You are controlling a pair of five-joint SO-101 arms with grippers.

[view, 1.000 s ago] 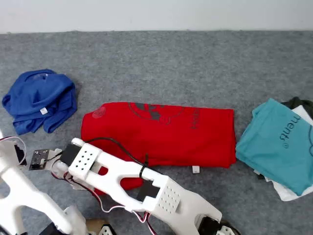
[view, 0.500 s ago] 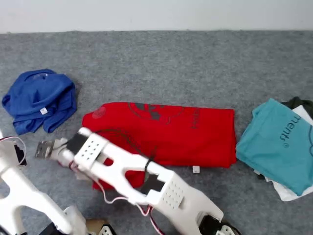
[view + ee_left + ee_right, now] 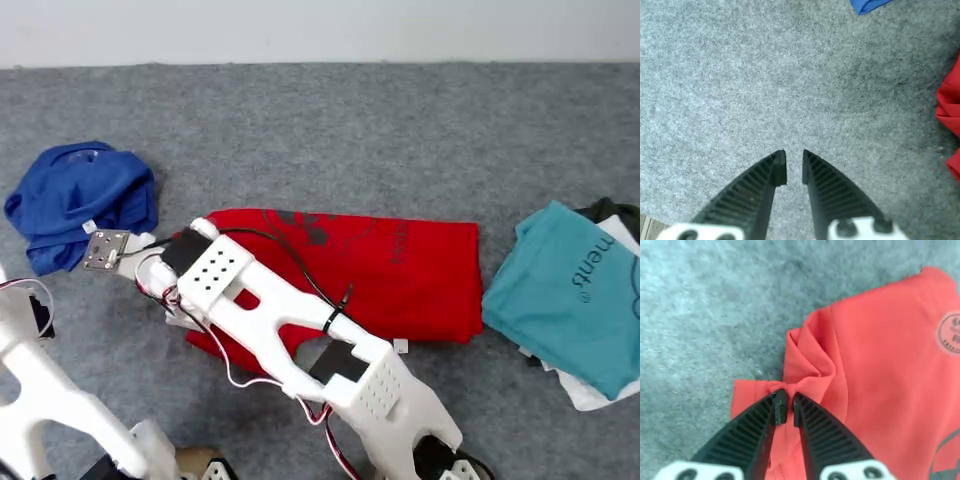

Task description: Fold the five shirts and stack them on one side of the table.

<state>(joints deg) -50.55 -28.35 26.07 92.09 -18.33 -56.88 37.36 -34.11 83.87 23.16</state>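
Five shirts are on the grey carpeted table (image 3: 350, 130).

1. The red shirt (image 3: 400, 270) lies in the middle, folded into a long band running across the table. Its end nearest the blue shirt is bunched and rumpled.
2. The blue shirt (image 3: 80, 200) lies crumpled in a heap at one side of the table, apart from the red one.
3. The teal shirt (image 3: 565, 295) lies folded at the opposite side. It sits on top of a white garment (image 3: 590, 395) and a dark garment (image 3: 610, 210), both of which show at its edges.

Right arm (image 3: 290, 320): it extends diagonally over the red shirt toward its rumpled end. In the wrist view, the right gripper (image 3: 786, 407) is closed on a gathered pinch of red cloth, and creases radiate from the point of grip.

Left arm (image 3: 40, 390): it stands at the near corner, on the blue shirt's side. The left gripper (image 3: 794, 167) hangs over bare carpet. Its jaws are a narrow gap apart and hold nothing. An edge of the red shirt and a corner of the blue shirt show at the margins of that view.
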